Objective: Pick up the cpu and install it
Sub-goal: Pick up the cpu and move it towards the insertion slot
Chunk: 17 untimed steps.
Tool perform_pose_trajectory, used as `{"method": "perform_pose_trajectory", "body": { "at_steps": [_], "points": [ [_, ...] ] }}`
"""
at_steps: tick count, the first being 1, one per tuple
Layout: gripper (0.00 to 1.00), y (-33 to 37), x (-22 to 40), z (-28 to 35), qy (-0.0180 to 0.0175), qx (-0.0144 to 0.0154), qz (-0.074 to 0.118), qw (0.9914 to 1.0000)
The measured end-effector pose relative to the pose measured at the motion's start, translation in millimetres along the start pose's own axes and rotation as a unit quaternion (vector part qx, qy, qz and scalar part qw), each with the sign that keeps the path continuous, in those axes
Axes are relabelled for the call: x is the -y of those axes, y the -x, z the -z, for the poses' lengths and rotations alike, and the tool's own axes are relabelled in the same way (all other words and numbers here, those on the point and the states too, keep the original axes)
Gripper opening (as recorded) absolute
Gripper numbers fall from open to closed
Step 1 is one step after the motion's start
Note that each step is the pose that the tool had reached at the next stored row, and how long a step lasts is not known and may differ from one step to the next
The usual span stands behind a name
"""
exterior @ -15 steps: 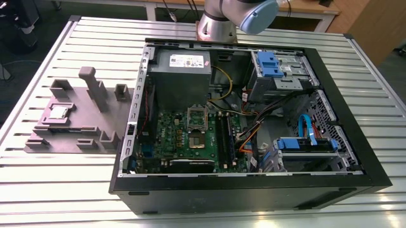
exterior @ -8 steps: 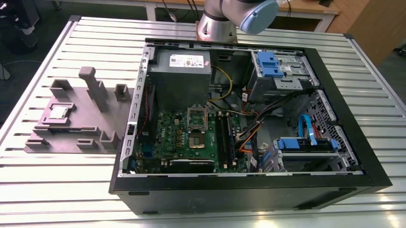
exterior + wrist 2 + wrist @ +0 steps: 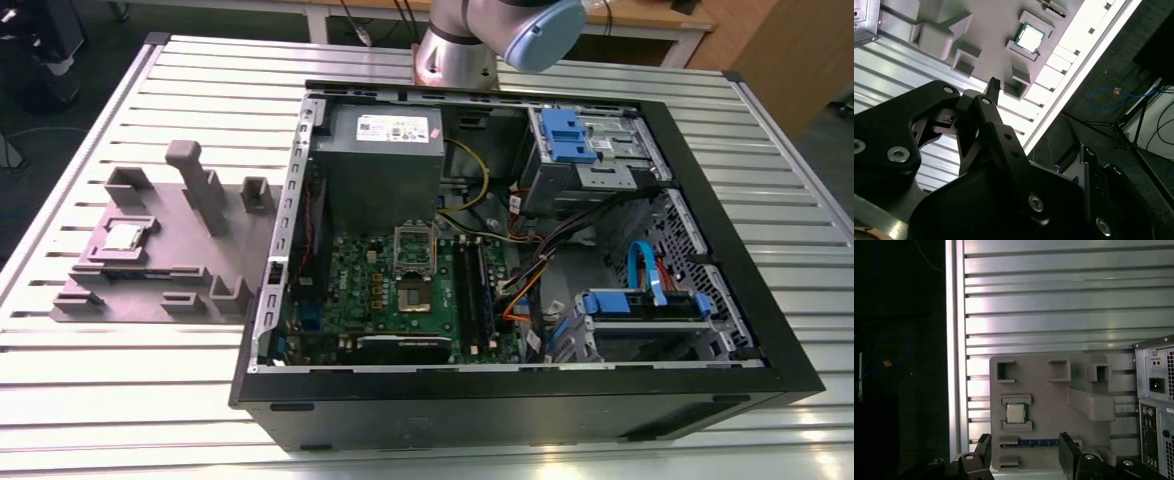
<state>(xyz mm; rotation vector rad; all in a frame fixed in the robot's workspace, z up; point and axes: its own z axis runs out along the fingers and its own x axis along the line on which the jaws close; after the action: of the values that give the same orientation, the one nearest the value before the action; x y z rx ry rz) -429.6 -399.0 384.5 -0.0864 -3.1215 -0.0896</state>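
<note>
Though room point(image 3: 899, 390) dim, alu(?) tbl point(image 3: 120, 400) w/ cpu point(image 3: 124, 236)

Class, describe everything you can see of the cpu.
The cpu is a small flat square with a shiny silver-grey metal top and thin darker rim. It lies flat, top up, between raised lips of the grey holder tray, at the exterior view's left of the computer case. The open hand hangs apart from it.

Beyond the black jaws, the cpu point(image 3: 1016, 413) is shiny silver-grey with a thin dark rim. The tray point(image 3: 1054, 390) under it is matt mauve-grey. The desk point(image 3: 1054, 290) is pale silver, striped with dark grooves. The computer case point(image 3: 534, 410) is black, its board point(image 3: 354, 270) green.
</note>
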Motion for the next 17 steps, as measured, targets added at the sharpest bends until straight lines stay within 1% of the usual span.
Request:
{"method": "perform_pose_trajectory", "body": {
  "at_steps": [17],
  "points": [
    [0.65, 0.1, 0.6, -3.2, 0.0001, 0.0001, 0.0, 1.0]
  ]
}}
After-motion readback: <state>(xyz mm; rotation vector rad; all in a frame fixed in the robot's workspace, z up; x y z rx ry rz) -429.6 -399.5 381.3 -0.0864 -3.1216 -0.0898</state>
